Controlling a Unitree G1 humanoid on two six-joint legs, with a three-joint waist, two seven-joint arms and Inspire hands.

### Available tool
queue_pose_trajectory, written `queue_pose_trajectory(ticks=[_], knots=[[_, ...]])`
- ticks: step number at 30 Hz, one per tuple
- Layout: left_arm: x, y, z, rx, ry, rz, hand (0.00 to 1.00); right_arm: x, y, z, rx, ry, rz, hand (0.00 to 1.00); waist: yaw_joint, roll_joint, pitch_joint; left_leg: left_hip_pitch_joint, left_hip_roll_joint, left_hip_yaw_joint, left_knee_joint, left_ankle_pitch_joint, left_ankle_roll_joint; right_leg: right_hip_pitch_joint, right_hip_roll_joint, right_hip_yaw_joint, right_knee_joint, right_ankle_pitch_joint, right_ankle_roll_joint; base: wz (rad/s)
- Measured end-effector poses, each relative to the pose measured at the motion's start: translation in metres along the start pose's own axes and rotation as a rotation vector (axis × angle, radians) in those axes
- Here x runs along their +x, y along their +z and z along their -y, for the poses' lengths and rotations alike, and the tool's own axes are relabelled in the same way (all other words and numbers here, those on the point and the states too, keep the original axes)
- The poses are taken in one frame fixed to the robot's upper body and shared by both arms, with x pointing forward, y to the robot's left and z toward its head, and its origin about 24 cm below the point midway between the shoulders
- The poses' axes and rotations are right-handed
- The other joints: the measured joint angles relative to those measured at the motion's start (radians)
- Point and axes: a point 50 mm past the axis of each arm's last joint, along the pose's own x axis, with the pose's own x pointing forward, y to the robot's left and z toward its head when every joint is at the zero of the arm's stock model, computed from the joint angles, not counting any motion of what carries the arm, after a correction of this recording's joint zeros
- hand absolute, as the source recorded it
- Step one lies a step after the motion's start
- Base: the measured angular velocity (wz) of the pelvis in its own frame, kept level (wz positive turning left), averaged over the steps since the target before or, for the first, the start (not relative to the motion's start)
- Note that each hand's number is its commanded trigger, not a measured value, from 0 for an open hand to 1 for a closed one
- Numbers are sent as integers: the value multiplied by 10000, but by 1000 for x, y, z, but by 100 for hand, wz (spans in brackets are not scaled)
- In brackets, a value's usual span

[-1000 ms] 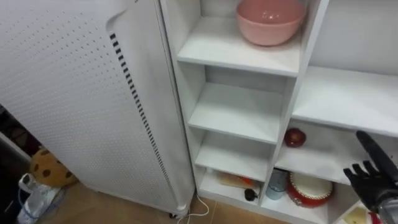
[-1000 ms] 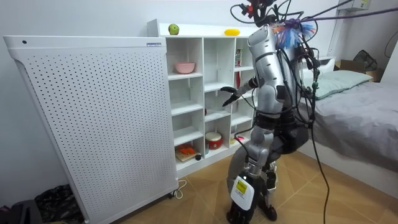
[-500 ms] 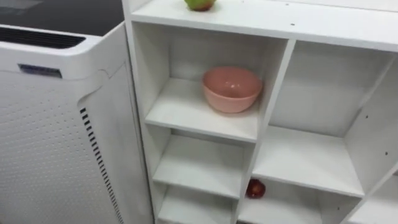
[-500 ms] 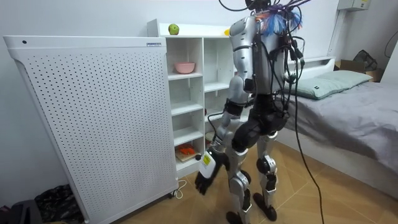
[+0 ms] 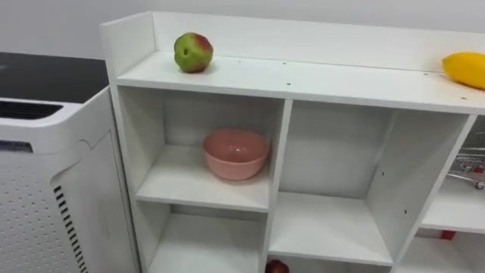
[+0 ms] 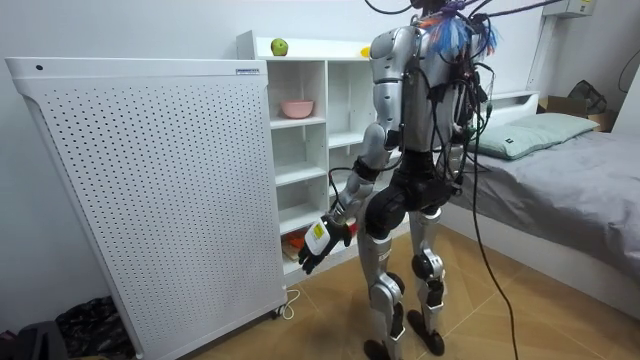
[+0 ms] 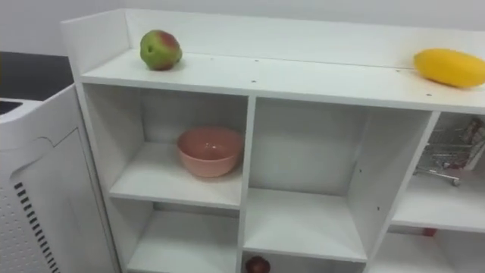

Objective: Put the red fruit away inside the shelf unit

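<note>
Two fruits, an apple [image 5: 193,51] and a mango [image 5: 464,69], wait on the closet [image 5: 318,80]; next we should raise our loose, empty left hand [image 6: 322,240].

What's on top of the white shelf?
An apple at the shelf's left end, a yellow fruit further right. Nothing covers them; the top's far right end is out of view.

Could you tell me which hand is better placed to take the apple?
Left, probably: the apple lies far left atop the closet, and the left hand hangs low on that side.
</note>
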Motion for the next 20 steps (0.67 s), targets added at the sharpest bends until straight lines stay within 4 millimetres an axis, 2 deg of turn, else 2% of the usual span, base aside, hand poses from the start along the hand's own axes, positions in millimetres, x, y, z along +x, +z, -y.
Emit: queue_pose_trajectory(ticks=[4,6,11,17,20], knots=[[-3,-9,2,729,-99,-134,0,-4,-17,10,-1013,-229,-528,0,-38,48,-34,228,7,3,-50,-7,-6,185,11,51,0,1,2,-1],[-4,-15,3,677,-110,-400,0,-4,-19,10,-1357,-275,-579,0,-26,51,-29,251,3,16,-43,-6,-5,172,37,278,-3,1,1,-11],[-8,-28,14,789,-481,-1232,0,-3,-17,9,-1915,-359,-613,0,-229,59,-27,344,23,-59,9,-35,-35,324,71,314,-13,8,-9,1],[-12,-41,20,1363,-1192,-2007,0,-3,-17,9,-1922,-318,-746,0,-253,96,-7,460,66,-50,31,-40,-61,367,174,938,-22,25,-38,-3],[-12,-43,20,1609,-1384,-2194,0,-3,-18,8,-1923,-286,-850,0,-250,119,-1,521,91,-1,29,-55,-82,385,241,1391,-19,25,-38,-5]])
